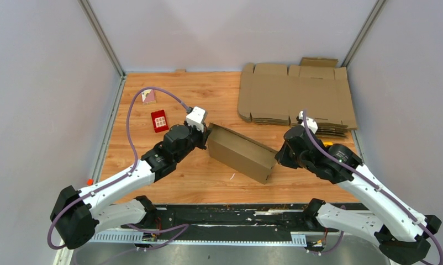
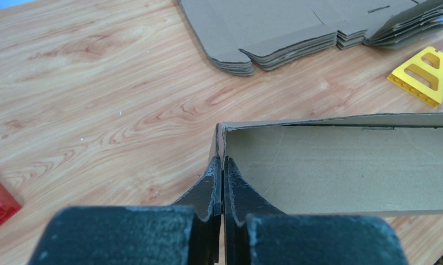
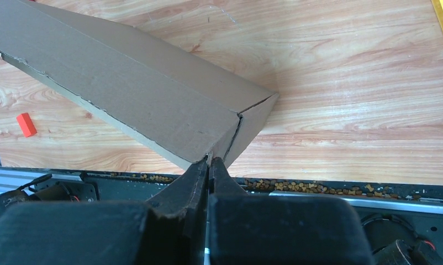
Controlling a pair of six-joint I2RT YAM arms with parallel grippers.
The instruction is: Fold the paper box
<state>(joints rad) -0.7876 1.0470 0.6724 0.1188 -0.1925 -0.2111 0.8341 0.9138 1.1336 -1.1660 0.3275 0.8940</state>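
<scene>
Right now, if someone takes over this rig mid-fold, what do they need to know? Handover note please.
Left tool: shut, pinching the left end wall of the box.
Right tool: shut, pinching the right end corner of the box.
Box: mid-table, slanted, held between both arms. The pile of flat sheets lies behind it at the far right.
Done: walls are raised and the corners are formed.
Left: the top is open in the left wrist view, so the lid probably has to be closed and tucked.
</scene>
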